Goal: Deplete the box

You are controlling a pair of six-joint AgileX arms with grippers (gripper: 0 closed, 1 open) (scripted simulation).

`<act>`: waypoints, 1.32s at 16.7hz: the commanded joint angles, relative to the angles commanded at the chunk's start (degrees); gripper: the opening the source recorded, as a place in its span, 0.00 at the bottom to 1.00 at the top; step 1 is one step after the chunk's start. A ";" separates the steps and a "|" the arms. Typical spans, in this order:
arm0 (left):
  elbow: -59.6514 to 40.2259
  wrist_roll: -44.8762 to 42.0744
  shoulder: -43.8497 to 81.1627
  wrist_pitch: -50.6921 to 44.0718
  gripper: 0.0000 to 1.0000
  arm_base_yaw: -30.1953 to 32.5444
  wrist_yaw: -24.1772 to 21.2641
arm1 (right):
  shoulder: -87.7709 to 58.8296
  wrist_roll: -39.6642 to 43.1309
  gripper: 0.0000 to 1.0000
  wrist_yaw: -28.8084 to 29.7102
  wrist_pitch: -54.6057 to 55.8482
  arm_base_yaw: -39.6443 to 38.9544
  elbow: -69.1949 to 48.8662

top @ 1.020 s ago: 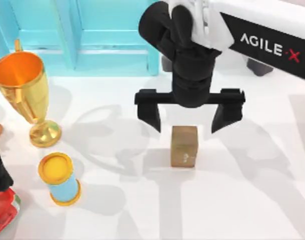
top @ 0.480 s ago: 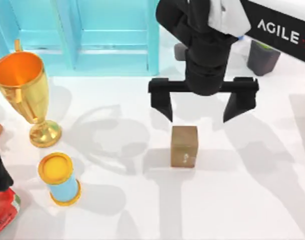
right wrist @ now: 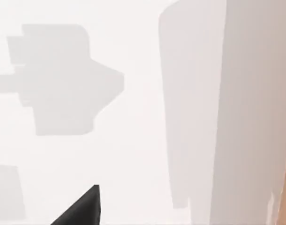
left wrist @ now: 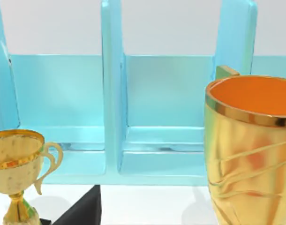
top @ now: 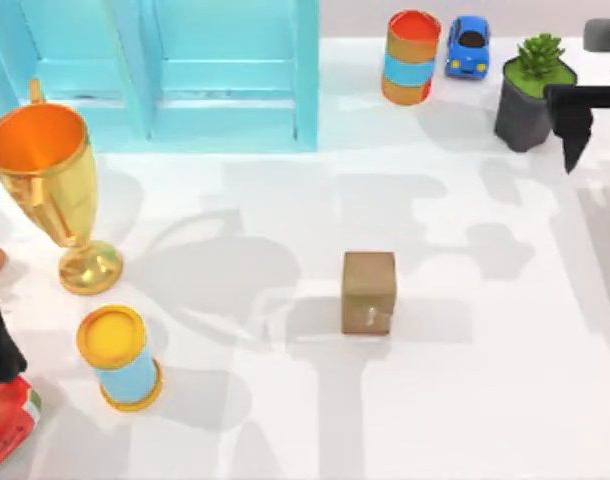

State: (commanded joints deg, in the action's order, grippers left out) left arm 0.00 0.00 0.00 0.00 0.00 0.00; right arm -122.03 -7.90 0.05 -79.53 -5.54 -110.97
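Counter, nearest first: a blue can with yellow lid stands at the left; the brown box sits upright mid-counter, nothing touching it. Farther back, a gold trophy stands before the blue shelf. At the far right edge my right jaws hover beside the potted plant; whether they are spread I cannot tell.
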 joint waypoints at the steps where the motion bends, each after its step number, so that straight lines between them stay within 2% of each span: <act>1: 0.00 0.00 0.00 0.00 1.00 0.00 0.00 | 0.72 4.54 1.00 -0.04 -0.26 4.66 0.45; 5: 0.00 0.00 0.00 0.00 1.00 0.00 0.00 | 3.63 21.00 1.00 -0.20 -1.08 21.52 2.34; 9: 0.00 0.00 0.00 0.00 1.00 0.00 0.00 | 5.69 30.19 1.00 -0.31 -1.44 30.78 3.71; 16: 0.00 0.00 0.00 0.00 1.00 0.00 0.00 | 5.66 31.07 1.00 -0.28 -0.64 31.59 4.40; 22: 0.00 0.00 0.00 0.00 1.00 0.00 0.00 | 4.76 30.95 1.00 -0.32 9.87 31.55 14.04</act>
State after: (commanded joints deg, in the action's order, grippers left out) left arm 0.00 0.00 0.00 0.00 0.00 0.00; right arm -117.26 23.04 -0.27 -69.66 26.01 -96.94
